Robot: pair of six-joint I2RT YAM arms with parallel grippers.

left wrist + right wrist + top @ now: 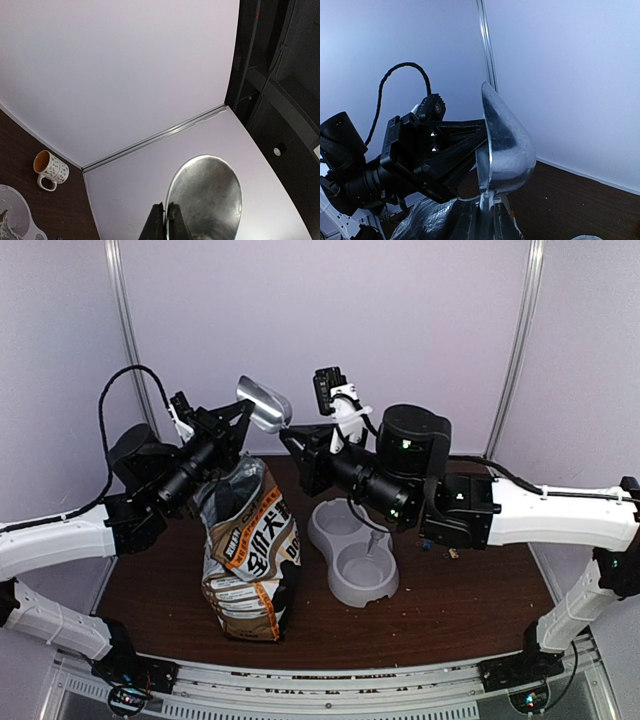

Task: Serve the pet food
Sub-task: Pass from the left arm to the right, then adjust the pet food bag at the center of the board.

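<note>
Top external: left gripper (pixel 238 418) clamped on shiny metal scoop (pixel 266 405), high above tan printed paper bag (pixel 250 550). Right gripper (pixel 298 452) at scoop handle, closure unclear. Reddish-brown kibble unseen, likely inside bag. Dip scoop steeply, bag unheld; grey plastic double bowl (pixel 355 555) sits just right.

You see pale lilac walls (pixel 400 320) at the far side and at left and right, joined by thin metal strips (pixel 518 340). The table (pixel 450 610) is dark brown, under soft even light.
</note>
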